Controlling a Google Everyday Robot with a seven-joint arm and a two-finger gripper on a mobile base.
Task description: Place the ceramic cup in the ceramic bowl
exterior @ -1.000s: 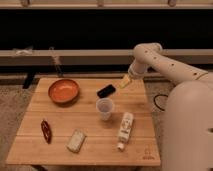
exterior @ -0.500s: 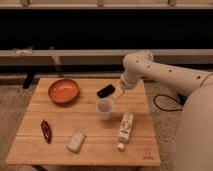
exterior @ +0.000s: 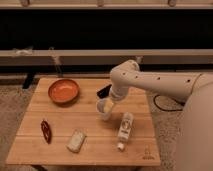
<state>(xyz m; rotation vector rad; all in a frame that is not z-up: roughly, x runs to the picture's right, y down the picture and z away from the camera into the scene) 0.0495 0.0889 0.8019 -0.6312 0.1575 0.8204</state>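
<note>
When set against half a second back, shows the table (exterior: 90, 150) unchanged but the arm (exterior: 150, 82) bent lower and further left. Leaves the bowl (exterior: 63, 90) at the far-left corner, only its orange inside showing. Keeps the bottle (exterior: 125, 129) lying right of centre. Has the cup (exterior: 105, 114) upright mid-table, well apart from the bowl, with the gripper (exterior: 103, 105) right at its rim. Cannot tell the gripper's opening or hold.

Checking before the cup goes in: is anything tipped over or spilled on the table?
The white bottle lies on its side beside the cup, not standing. No spill shows. The gripper is down at the cup; the bowl sits upright.
</note>
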